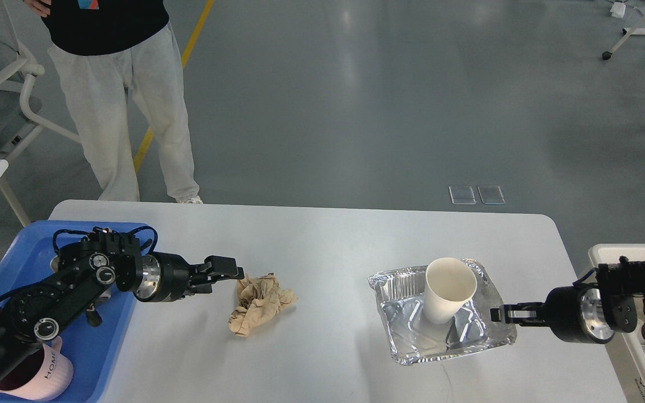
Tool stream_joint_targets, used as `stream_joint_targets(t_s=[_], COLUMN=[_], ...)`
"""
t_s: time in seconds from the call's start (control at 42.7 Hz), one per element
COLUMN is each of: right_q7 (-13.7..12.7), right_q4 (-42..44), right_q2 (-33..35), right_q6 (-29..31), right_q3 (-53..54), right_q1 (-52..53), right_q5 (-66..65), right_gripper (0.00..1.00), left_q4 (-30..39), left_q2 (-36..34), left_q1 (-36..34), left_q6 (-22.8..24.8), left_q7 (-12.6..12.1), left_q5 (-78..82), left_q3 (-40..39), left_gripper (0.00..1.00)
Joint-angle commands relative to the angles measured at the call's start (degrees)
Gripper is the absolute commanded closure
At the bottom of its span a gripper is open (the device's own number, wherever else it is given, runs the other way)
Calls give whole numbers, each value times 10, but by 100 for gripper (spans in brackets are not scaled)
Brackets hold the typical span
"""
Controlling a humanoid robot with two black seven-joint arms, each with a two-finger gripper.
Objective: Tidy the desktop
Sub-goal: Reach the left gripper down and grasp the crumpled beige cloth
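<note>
The white-grey desktop (328,235) carries a crumpled brown paper wad (261,305) near its middle. Just left of the wad, my left gripper (226,279) stands open, its fingertips still well higher than the paper. Toward the right lies a crinkled foil tray (412,350) with a white paper cup (449,290) standing upright inside it. My right gripper (499,314) comes in from the right and is shut on the foil tray's right rim.
A blue tray (17,260) sits at the desktop's left end under my left arm, with a pink mug (48,380) in its near corner. A white bin (630,252) stands off the right edge. A person (121,112) stands behind the far left corner.
</note>
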State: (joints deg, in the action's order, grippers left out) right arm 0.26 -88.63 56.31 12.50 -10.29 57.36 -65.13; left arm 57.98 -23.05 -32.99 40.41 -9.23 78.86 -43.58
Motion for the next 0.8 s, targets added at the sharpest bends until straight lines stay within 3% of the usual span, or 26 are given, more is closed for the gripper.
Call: stream_joint_targets(t_s=[0.0,0.141,0.398,0.422,0.539,0.656,0.773], right_q7=[0,0,0,0,0,0,0], right_q4=[1,4,4,4,4,4,4], right_q2=[-1,-1,-1,-1,0,0,0], right_q6=[0,0,0,0,0,-1,-4], right_q3=[0,0,0,0,0,0,0], right_q1=[-1,-4,-5,-4,-4,-5,-8], right_q5=[0,-1,-1,-1,-1,-1,-1], right_gripper=[100,100,100,100,100,100,100], left_q4=[-35,-53,-86,-92,-94,-95,-98], left_q2=[32,65,107,112,114,114,107], left_q1=[-17,-21,-21,-21,-23,-36,-41], left_q6=[-53,-67,-81,-80,-62,-3,31], left_q7=[2,2,2,2,2,1,-4], left_q5=[21,24,57,59,59,59,52], left_q3=[56,66,66,66,66,66,64], left_gripper=[15,18,33,42,65,98,100])
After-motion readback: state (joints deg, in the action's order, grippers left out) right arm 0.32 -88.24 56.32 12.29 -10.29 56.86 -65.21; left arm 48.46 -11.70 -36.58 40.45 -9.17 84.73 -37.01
